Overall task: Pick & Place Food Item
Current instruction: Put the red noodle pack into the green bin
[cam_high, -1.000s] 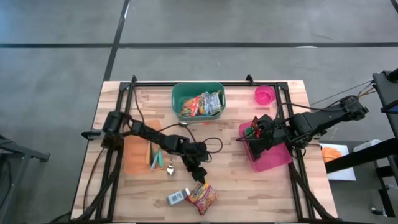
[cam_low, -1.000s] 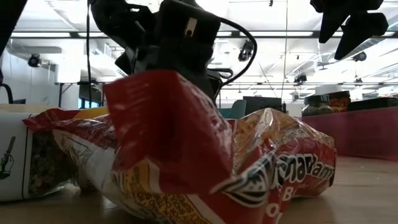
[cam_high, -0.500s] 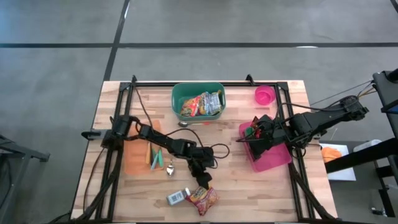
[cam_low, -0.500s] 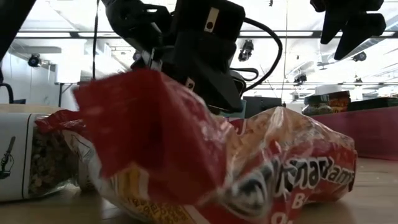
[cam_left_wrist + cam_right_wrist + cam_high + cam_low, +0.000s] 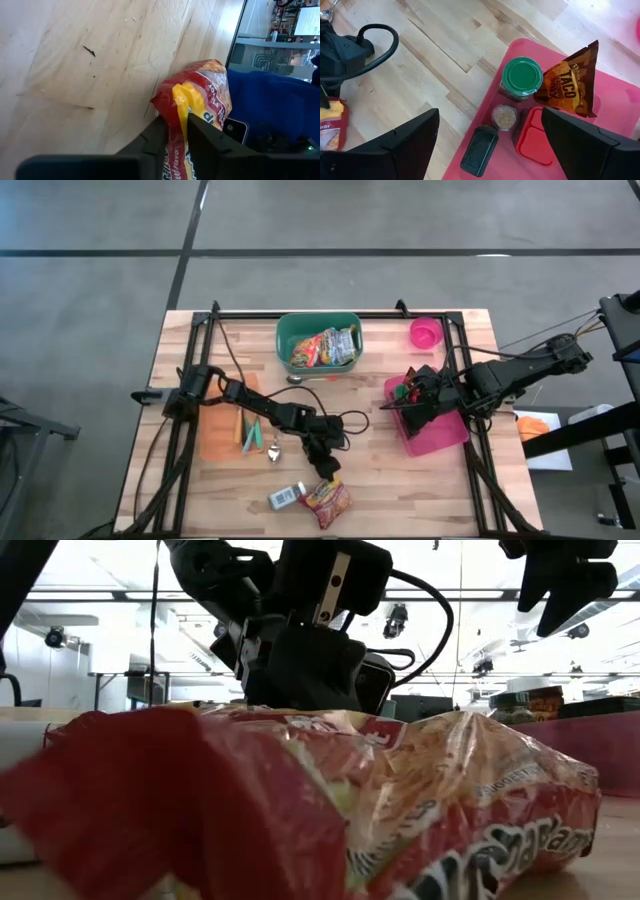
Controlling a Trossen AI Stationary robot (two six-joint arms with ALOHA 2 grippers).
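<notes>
A red and yellow noodle packet point(image 5: 326, 502) lies flat on the wooden table near its front edge and fills the low view point(image 5: 420, 800). My left gripper point(image 5: 322, 476) reaches down to the packet's far end and is shut on it point(image 5: 177, 135). My right gripper point(image 5: 408, 396) hovers open above the pink tray point(image 5: 447, 436) at the right, with nothing between its fingers point(image 5: 488, 117). The tray holds a green-lidded jar point(image 5: 522, 76), a taco seasoning pouch point(image 5: 570, 85) and small containers. My left gripper pinches the packet's crumpled far end point(image 5: 181, 107) between its two fingers point(image 5: 156, 137). The fingers slant down at it from the table's far left. The rest of the packet lies on the table beyond the fingertips.
A small white-capped bottle point(image 5: 284, 498) lies just left of the packet. A green bin point(image 5: 288, 330) with several packets stands at the far middle and a pink cup point(image 5: 425, 333) at the far right. An orange board point(image 5: 215, 435) with utensils lies at the left.
My left gripper has moved toward the table's near edge and down onto the packet, and it has stayed still for the last half second. In the low view the packet's raised red end has dropped flat and come closer to the near edge.
</notes>
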